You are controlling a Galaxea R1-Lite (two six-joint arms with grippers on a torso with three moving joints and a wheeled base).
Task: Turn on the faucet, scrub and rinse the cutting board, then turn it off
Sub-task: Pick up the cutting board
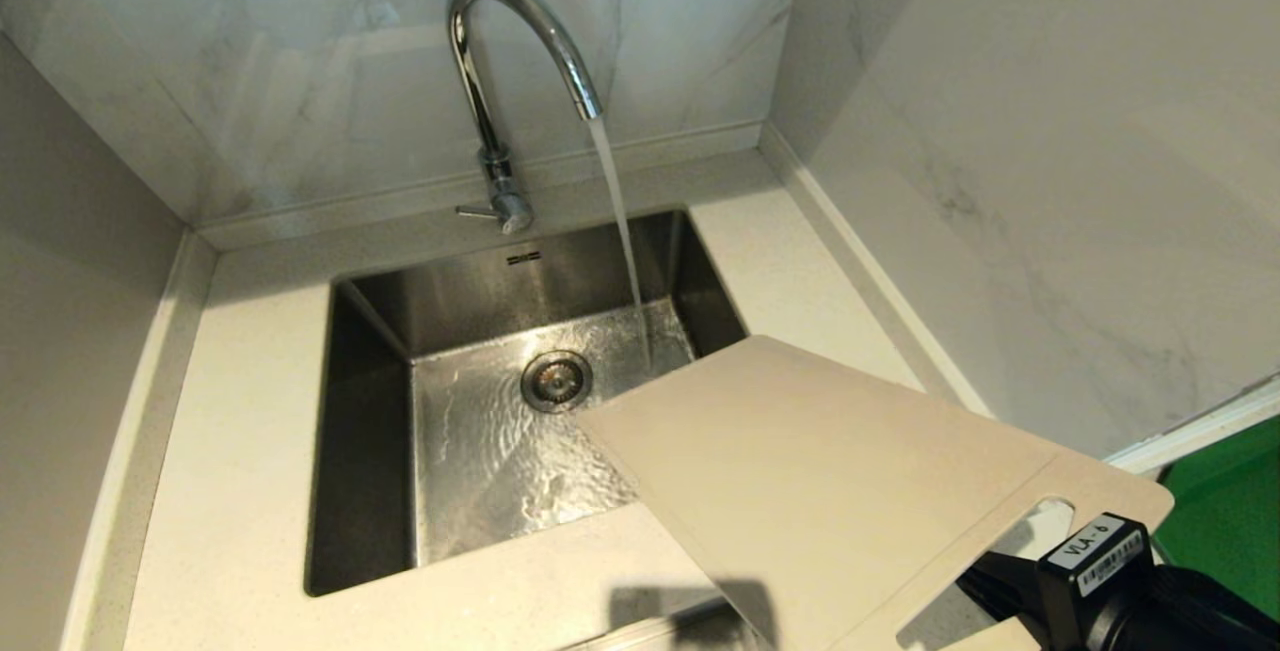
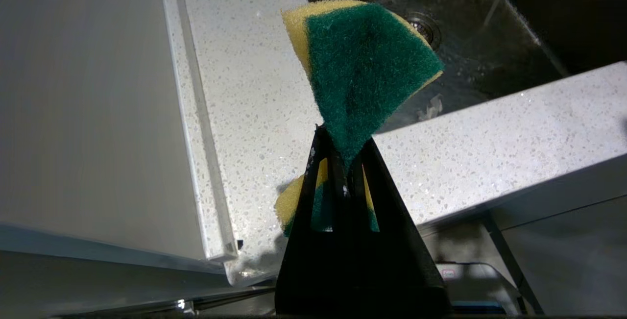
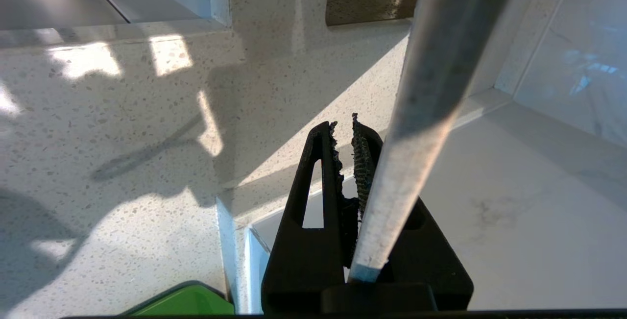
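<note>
From the head view, the faucet [image 1: 500, 81] stands at the back of the sink [image 1: 380, 411], water [image 1: 620, 221] pouring from its spout onto the steel floor near the drain [image 1: 556, 381]. The cutting board [image 1: 830, 481] reaches in from the lower right, tilted, its far corner out over the sink's right front part and just beside the stream — whether the water strikes it cannot be told. Its slot handle end lies at the right claw [image 1: 1010, 581], which grips the board by the edge there.

In the left wrist view, the left claw [image 2: 345, 155] is pinched tight on a green-and-yellow sponge [image 2: 365, 69], which fans out past its tips above the speckled surface [image 2: 490, 137], with the sink corner beyond.

In the right wrist view, the right claw [image 3: 345, 125] is narrow; the board's thin edge [image 3: 421, 113] runs through it — clamped between the pads.
</note>
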